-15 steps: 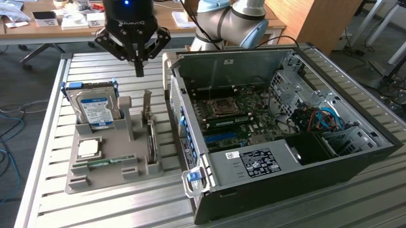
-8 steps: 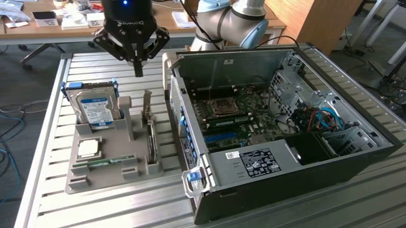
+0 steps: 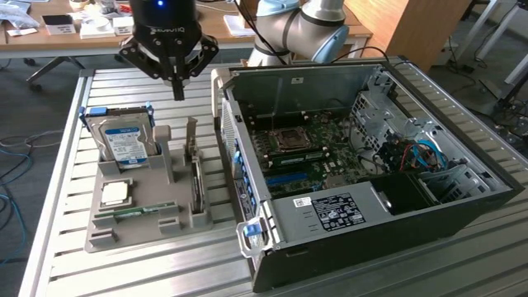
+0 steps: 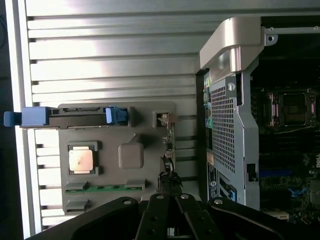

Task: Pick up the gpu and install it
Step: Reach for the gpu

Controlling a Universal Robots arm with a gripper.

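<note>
The pincer, closed and empty, hangs over the gpu standing along the grey holder's edge nearest the computer case

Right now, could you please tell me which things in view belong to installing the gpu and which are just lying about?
For the job:
thin dark gpu card with silver bracket, standing on edge in the grey holder
open black computer case
shut black gripper

Lying about:
boxy silver hard drive with blue-white label
square silver processor chip
narrow green memory stick
</note>
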